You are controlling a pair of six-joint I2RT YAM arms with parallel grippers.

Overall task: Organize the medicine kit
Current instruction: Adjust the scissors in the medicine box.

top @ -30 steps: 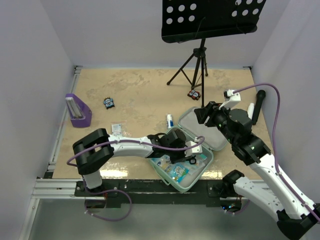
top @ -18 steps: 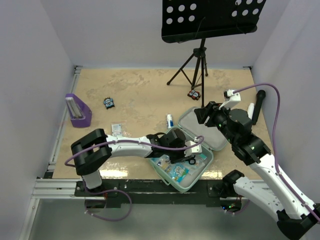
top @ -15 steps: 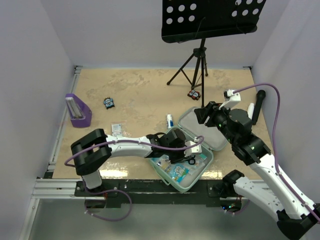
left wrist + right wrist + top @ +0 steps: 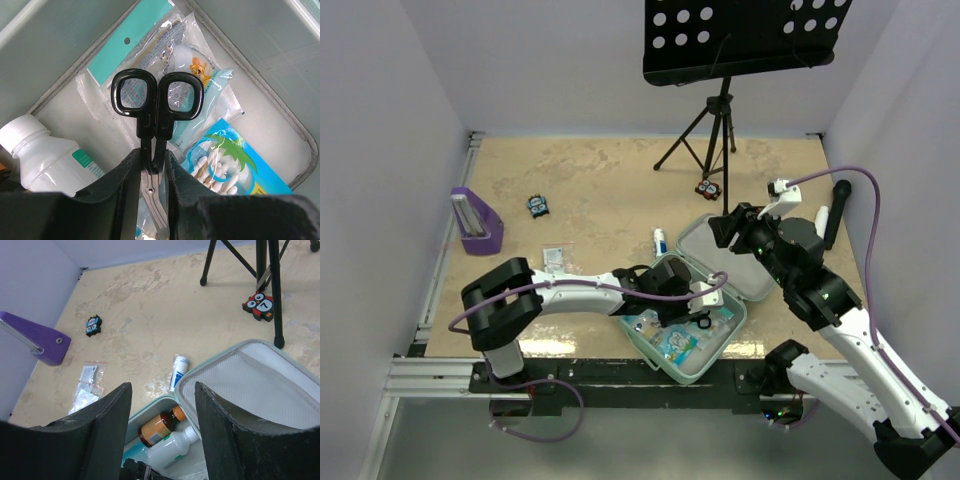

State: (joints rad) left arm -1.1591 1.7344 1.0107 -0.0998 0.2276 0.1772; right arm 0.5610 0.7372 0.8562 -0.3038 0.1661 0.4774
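Note:
The mint-green medicine kit [image 4: 689, 376] lies open at the table's near edge, its lid [image 4: 703, 238] laid back to the right. My left gripper [image 4: 693, 306] is inside the case, shut on black-handled scissors [image 4: 155, 102]; the blades run between its fingers [image 4: 152, 167]. Around the scissors lie a white bottle [image 4: 44, 156], a cotton-swab pack [image 4: 235, 161] and a teal packet [image 4: 142, 47]. My right gripper [image 4: 725, 228] hovers above the lid, open and empty [image 4: 162, 392]. Its view shows the lid's mesh [image 4: 260, 390], a brown bottle [image 4: 161, 426] and the white bottle [image 4: 176, 447].
A small white tube [image 4: 660, 241] lies just left of the lid. Clear sachets [image 4: 554, 256] lie further left. A purple stand [image 4: 475, 222] is at the left edge. A small owl figure [image 4: 537, 206] sits near the purple stand and a red one [image 4: 708, 188] near the music-stand tripod [image 4: 717, 125].
Almost nothing: my left arm's elbow has settled slightly; the scissors stay gripped inside the case. The right arm has not moved.

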